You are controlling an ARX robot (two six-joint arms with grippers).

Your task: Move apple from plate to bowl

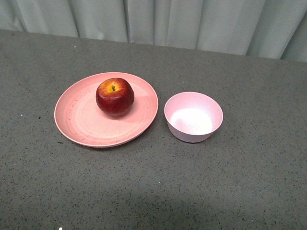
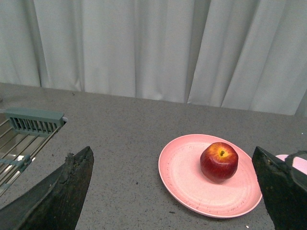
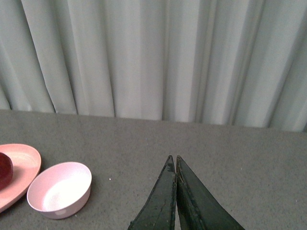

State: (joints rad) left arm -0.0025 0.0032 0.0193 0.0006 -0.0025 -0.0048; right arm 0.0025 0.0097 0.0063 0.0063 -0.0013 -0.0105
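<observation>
The dark red apple [image 1: 115, 97] sits upright on the salmon-pink plate [image 1: 76, 120], stem up, toward the plate's far side. The empty pale pink bowl [image 1: 194, 117] stands just right of the plate. Neither gripper shows in the front view. In the left wrist view my left gripper [image 2: 172, 155] is open and empty, its fingers wide apart, with the apple [image 2: 219, 162] and plate [image 2: 184, 179] ahead of it between them. In the right wrist view my right gripper [image 3: 173, 158] is shut and empty, away from the bowl [image 3: 60, 189]; the apple's edge [image 3: 4, 170] and the plate [image 3: 21, 167] show beside it.
Everything rests on a grey speckled tabletop [image 1: 153, 191]. Pale curtains [image 1: 168, 19] hang along the table's far edge. A metal rack with a grey-green grille [image 2: 33, 122] shows at one side of the left wrist view.
</observation>
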